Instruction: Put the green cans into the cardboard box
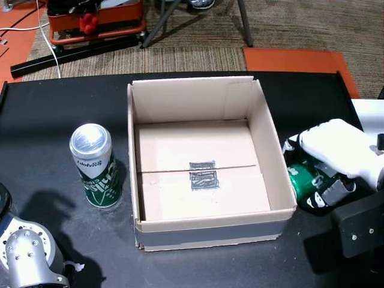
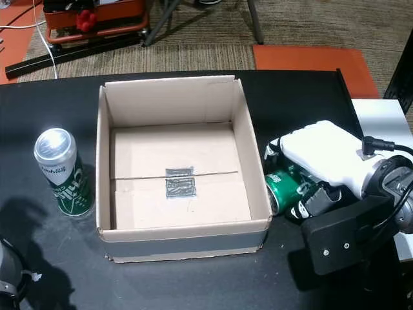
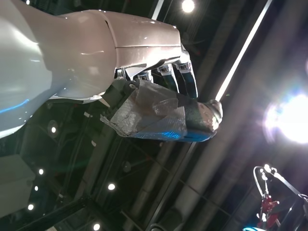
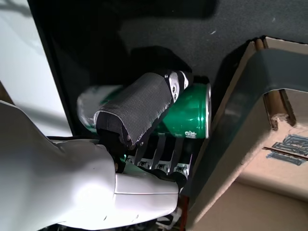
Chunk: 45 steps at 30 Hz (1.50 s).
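- Just right of the cardboard box (image 1: 273, 141), on the black table (image 1: 48, 108), my right hand (image 2: 322, 158) is open around a green can (image 2: 284, 190) that lies on its side, its end close to the box's outer wall.
- In the right wrist view my thumb (image 4: 137, 108) crosses over the can's body (image 4: 187, 118) and my fingers (image 4: 166, 147) curl along the opposite side, but I judge this hand not yet closed on the can, and it does not look lifted yet.
- The second green can (image 1: 95, 165) stands upright to the left of the box, near its wall but not touching, with nothing holding it.
- My left hand (image 3: 159, 103) shows only against the ceiling in its wrist view; its fingers are curled with nothing between them that I can see, and I cannot tell how tightly.
- The box is empty, flaps out of the way, its taped floor bare.
- Handling, as I judge it: a thin metal can is stiff enough along its length but dents under a hard squeeze, and its smooth painted wall is slippery.
- Whether it is full or empty I cannot tell, so I should expect weight.
- The best hold is around the middle of the body, thumb opposing fingers, which I do not have yet.
- Lying sideways, the can may roll inside my grip when it clears the box wall.
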Tool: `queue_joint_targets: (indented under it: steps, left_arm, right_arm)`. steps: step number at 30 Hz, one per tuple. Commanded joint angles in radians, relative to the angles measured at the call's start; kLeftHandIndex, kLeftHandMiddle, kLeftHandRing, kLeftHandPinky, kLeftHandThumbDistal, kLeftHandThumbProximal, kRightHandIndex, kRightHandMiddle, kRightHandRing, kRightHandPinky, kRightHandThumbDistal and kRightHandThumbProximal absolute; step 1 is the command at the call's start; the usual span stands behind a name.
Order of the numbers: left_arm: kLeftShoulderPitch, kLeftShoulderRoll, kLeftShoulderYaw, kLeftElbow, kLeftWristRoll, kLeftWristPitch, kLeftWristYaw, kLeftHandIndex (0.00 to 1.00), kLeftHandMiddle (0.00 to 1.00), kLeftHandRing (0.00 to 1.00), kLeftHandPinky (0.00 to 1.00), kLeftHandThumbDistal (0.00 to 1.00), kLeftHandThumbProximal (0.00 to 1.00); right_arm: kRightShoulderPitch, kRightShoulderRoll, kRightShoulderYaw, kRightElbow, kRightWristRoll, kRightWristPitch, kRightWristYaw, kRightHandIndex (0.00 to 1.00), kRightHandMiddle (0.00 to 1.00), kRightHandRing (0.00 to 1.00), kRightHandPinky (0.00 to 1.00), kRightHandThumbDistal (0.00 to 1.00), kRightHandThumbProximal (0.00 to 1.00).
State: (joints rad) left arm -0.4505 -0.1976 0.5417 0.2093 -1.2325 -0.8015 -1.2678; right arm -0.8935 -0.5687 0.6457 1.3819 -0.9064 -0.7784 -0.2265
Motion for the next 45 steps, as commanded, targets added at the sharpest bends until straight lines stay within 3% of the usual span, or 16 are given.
queue_joint_targets:
  steps: [1,7,15,18,24,25,31,34,38,40,45]
  left_arm:
    - [0.242,-0.214,0.006,-0.033,-0.001,0.009,0.026,0.38,0.48,0.69,0.71,0.44,0.65]
    - [0.250,-0.196,0.002,-0.038,-0.013,0.055,0.017,0.40,0.50,0.67,0.70,0.46,0.53]
    - [0.254,-0.210,0.014,-0.047,0.005,0.038,0.044,0.39,0.50,0.68,0.70,0.48,0.60]
    - [0.274,-0.220,0.009,-0.064,0.014,0.045,0.090,0.37,0.48,0.66,0.69,0.54,0.51]
    - [0.315,-0.198,-0.001,-0.070,0.075,0.026,0.098,0.46,0.53,0.70,0.73,0.51,0.57]
    - [0.316,-0.204,-0.002,-0.076,0.081,0.022,0.114,0.45,0.51,0.69,0.72,0.57,0.56]
    - [0.349,-0.183,-0.036,-0.091,0.082,0.029,0.130,0.48,0.54,0.70,0.74,0.55,0.58]
    - [0.361,-0.183,-0.050,-0.099,0.099,0.011,0.169,0.45,0.52,0.69,0.73,0.61,0.58]
    - [0.370,-0.155,-0.075,-0.093,0.076,0.009,0.155,0.46,0.53,0.70,0.74,0.59,0.57]
    - [0.382,-0.152,-0.096,-0.099,0.082,-0.001,0.186,0.44,0.52,0.69,0.72,0.64,0.56]
    - [0.385,-0.148,-0.114,-0.101,0.080,-0.015,0.200,0.44,0.51,0.68,0.72,0.59,0.57]
  right_arm:
    - [0.039,-0.024,-0.028,-0.005,0.044,-0.002,0.031,0.61,0.63,0.66,0.67,0.95,0.32]
    - [0.049,-0.036,-0.033,-0.007,0.039,0.000,0.024,0.61,0.64,0.66,0.67,0.95,0.32]
    - [0.058,-0.050,-0.052,-0.003,0.046,0.020,0.080,0.63,0.64,0.64,0.64,0.93,0.33]
    - [0.063,-0.055,-0.064,-0.005,0.050,0.017,0.091,0.61,0.62,0.63,0.63,0.96,0.34]
    - [0.066,-0.055,-0.072,-0.006,0.050,0.020,0.108,0.59,0.61,0.63,0.62,0.93,0.36]
    - [0.066,-0.055,-0.073,-0.005,0.050,0.023,0.111,0.58,0.61,0.63,0.62,0.93,0.35]
    - [0.073,-0.050,-0.084,-0.006,0.049,0.022,0.114,0.56,0.59,0.61,0.61,0.93,0.34]
    - [0.076,-0.047,-0.091,-0.007,0.050,0.024,0.119,0.54,0.58,0.60,0.60,0.93,0.35]
    - [0.078,-0.044,-0.093,-0.008,0.049,0.030,0.108,0.47,0.49,0.53,0.57,0.92,0.34]
    - [0.080,-0.043,-0.095,-0.009,0.051,0.032,0.103,0.41,0.44,0.48,0.52,0.88,0.31]
    - [0.090,-0.044,-0.094,-0.013,0.048,0.034,0.070,0.30,0.32,0.37,0.43,0.77,0.26]
